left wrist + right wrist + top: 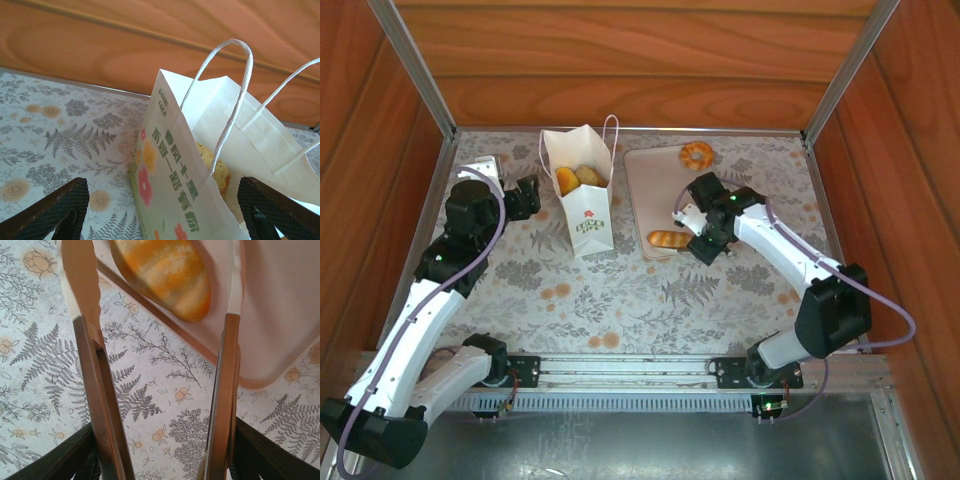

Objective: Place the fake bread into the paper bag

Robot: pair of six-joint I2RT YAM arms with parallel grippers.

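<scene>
On the fern-print table, the right gripper sits over the near right part of the tray, clamped on a pair of tongs. In the right wrist view its fingers press against the outer sides of the two tong arms. The arms stand spread apart and reach forward to either side of an orange-brown roll without touching it. The roll lies on the tray just inside its near edge, close to the rounded corner. To the left, the left gripper is beside the bag, on its left. Its fingers are released and wide apart, with the printed face and the open mouth of the bag between them. Whether either finger touches the paper I cannot tell. The bag stands upright just left of the tray, its loop handles raised. Two golden pieces lie inside it, side by side. The left wrist view catches the crumbly edge of one past the rim. Farther back, a ring rests at the far edge of the tray, well apart from the roll.
</scene>
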